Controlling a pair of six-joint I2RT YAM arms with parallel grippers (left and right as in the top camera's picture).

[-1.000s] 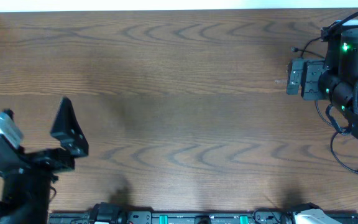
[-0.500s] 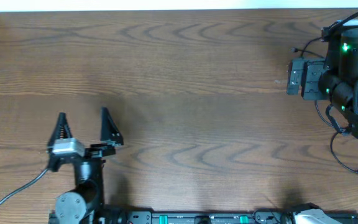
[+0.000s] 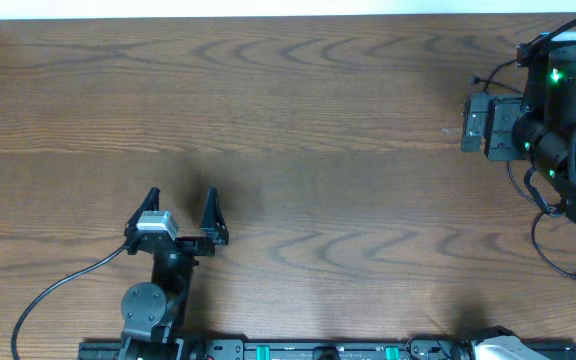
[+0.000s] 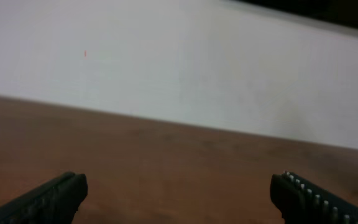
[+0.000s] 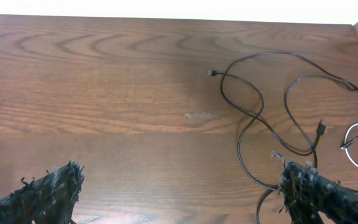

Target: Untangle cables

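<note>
Looped loosely on the brown wooden table (image 5: 104, 93): thin black cables (image 5: 284, 54) and a thin white cable (image 5: 348, 134), just beyond one fingertip of the black right gripper (image 5: 180, 180), spread wide and empty. Well apart, at the table's near left: the black left gripper (image 3: 180, 205), likewise gaping on nothing

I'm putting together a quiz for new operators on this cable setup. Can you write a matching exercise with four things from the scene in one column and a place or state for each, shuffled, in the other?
Things:
1. left gripper
2. black cables
3. white cable
4. table

Place or state:
a. curled at the right edge of the right wrist view
b. open, over bare wood near the front edge
c. brown wood grain
d. crossing loops with small plug ends

Pairs: 1-b, 2-d, 3-a, 4-c
</note>
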